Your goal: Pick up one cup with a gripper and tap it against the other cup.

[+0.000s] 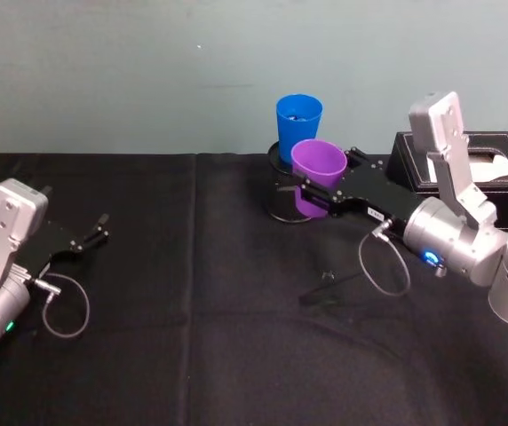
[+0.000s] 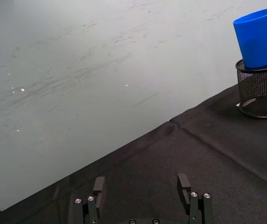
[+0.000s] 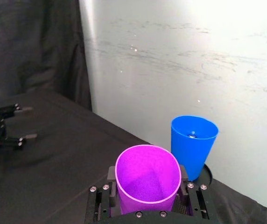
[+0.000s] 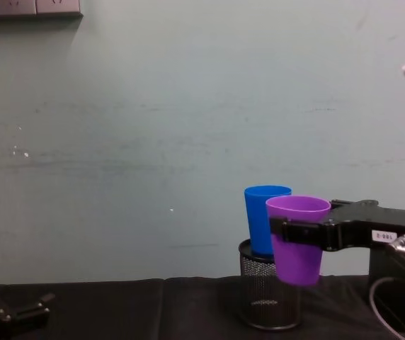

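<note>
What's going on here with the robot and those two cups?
The right pincer is shut on the purple cup and holds it in the air, close up against the blue cup, which sits on top of a mesh holder. I cannot tell whether the cups are touching. The left pincer rests open and idle at the table's left side.

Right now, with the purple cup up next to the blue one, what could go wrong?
The blue cup stands on a mesh holder, not the table; a firm tap could knock it off. The right gripper holds the purple cup in the air by its smooth tapered wall; a knock might make it slip. The left gripper sits open at the far left.
</note>
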`<state>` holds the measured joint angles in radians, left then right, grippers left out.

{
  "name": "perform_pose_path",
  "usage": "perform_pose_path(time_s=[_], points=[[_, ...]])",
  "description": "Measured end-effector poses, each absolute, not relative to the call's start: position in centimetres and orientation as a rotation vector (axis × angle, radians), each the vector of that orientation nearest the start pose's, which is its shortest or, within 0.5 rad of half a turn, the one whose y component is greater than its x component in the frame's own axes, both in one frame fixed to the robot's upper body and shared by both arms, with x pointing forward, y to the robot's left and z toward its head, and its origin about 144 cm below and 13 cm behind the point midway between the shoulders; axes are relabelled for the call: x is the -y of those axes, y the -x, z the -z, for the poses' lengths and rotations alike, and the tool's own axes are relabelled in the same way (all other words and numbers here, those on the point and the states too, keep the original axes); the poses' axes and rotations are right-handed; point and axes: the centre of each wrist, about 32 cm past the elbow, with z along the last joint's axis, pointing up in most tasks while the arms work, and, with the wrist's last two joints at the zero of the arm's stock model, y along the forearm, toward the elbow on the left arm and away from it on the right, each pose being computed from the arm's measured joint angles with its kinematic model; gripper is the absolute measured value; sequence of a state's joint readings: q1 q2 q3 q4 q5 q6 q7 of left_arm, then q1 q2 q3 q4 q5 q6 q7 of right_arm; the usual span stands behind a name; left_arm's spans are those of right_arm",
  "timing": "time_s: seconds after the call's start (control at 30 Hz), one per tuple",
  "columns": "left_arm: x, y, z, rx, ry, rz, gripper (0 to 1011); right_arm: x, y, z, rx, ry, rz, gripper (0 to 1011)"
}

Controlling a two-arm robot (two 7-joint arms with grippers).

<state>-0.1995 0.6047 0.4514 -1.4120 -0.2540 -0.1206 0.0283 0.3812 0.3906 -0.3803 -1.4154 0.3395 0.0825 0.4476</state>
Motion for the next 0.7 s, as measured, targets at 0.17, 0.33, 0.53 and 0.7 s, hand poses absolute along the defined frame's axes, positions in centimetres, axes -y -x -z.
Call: perform_pose_path(time_s=[0.17,0.33,0.53,0.7], points=[[-31.0,-48.9,-114.0,0.285,-0.304,-1.248,1000,24.6,-55.8,-121.1,0.047,0.092,0.861,739],[-31.0,-48.9,-114.0,0.285,-0.304,-1.248,1000,24.3,-56.6,-121.1,0.016,0.081,0.865,739],[-31.0,-48.9,-114.0,0.285,-0.304,-1.248,1000,23.9,-57.5,-121.1,-0.032,0.093,0.867,738],[-31.0,-48.9,-114.0,0.285,-0.304,-1.248,1000,23.8,-57.9,-121.2,-0.047,0.104,0.867,739]])
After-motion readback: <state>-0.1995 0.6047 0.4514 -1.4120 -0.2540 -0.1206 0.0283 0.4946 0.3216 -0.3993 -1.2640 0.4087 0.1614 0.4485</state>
